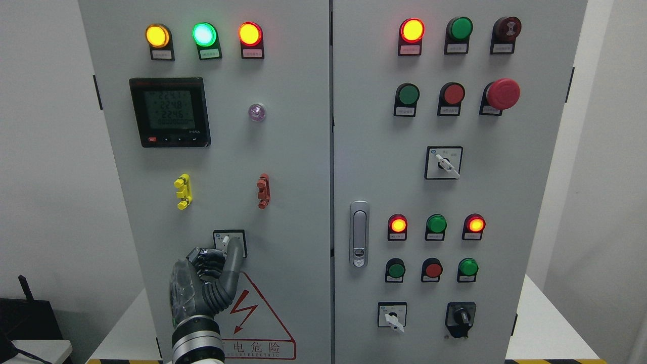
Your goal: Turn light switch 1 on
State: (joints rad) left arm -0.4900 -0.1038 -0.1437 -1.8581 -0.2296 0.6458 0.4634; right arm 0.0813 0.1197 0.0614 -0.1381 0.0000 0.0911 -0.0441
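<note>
Reaching up below the meter, the left hand has 1 finger on the rotary switch (others curled, gripping nothing); turning looks undone.

The cabinet filling the frame looks like matt grey painted metal, its centre door handle satin silver. At lower left, the hand shows dark glossy plastic above a ribbed metallic wrist.

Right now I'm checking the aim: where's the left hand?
Head view, lower left: the left hand is at the rotary switch, above the red warning triangle.
</note>
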